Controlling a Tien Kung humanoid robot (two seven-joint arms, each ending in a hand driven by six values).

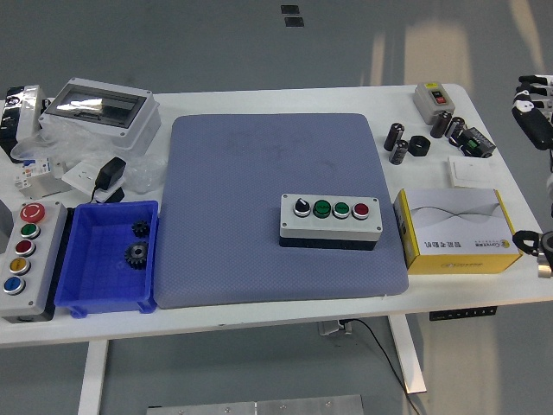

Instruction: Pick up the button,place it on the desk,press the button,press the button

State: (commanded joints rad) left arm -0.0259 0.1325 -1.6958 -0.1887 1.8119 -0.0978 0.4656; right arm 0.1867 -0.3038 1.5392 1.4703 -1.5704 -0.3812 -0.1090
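Note:
The grey button box point(330, 220) lies flat on the blue-grey mat point(259, 173), right of its middle. It carries a black knob, two green buttons and a red button in a row. My right hand point(533, 102) hangs at the picture's far right edge, beyond the table's right end and well away from the box. Its fingers are relaxed and hold nothing; most of the hand is cut off by the edge. My left arm does not show.
A yellow and white carton point(456, 231) sits just right of the box. A blue bin point(86, 294) with gears and a larger button panel point(26, 259) stand at the left. Small black cylinders point(398, 143), a grey switch point(432, 98) and a clear-lidded enclosure point(99, 108) lie at the back.

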